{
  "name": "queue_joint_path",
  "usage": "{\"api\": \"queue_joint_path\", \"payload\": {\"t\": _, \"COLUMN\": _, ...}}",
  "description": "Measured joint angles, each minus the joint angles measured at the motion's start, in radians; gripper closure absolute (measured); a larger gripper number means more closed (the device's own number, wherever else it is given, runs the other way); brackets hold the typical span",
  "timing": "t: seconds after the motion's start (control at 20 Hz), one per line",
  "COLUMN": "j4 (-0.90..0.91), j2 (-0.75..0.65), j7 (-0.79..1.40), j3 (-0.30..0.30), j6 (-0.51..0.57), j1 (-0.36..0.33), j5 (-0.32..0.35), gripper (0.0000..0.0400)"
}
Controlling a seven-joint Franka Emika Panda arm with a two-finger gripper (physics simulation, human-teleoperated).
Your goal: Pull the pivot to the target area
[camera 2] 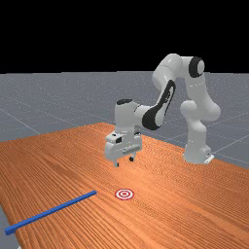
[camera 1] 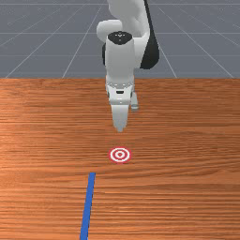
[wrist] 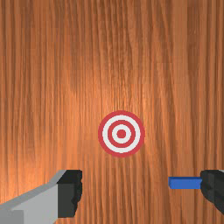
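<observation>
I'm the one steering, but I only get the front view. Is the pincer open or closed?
Observer: Open. In the far view, the pincer has its two fingers apart.

Visitor: Is it touching the table?

Observer: No, the far view shows it hanging above the table.

Visitor: And that blue stick running out of my picture, where does it end?

Observer: The blue stick reaches the table's edge at the far view's left.
</observation>
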Motion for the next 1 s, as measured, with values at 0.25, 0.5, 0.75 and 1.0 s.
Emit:
{"api": "queue_joint_path", "payload": {"t": 0.25, "j4": 0.602, "j2": -0.107, "j7": 0.000, "j3": 0.000, "j6": -0.725, "j1": 0.000, "j5": 0.001, "gripper": 0.0367}}
{"api": "queue_joint_path", "payload": {"t": 0.5, "j4": 0.639, "j2": -0.095, "j7": 0.021, "j3": -0.002, "j6": -0.735, "j1": 0.002, "j5": 0.001, "gripper": 0.0030}}
{"api": "queue_joint_path", "payload": {"t": 0.75, "j4": 0.826, "j2": 0.028, "j7": 0.029, "j3": -0.016, "j6": -0.800, "j1": 0.027, "j5": -0.076, "gripper": 0.0002}}
{"api": "queue_joint_path", "payload": {"t": 1.0, "j4": 0.805, "j2": 0.026, "j7": 0.002, "j3": 0.006, "j6": -0.785, "j1": -0.010, "j5": 0.036, "gripper": 0.0000}}
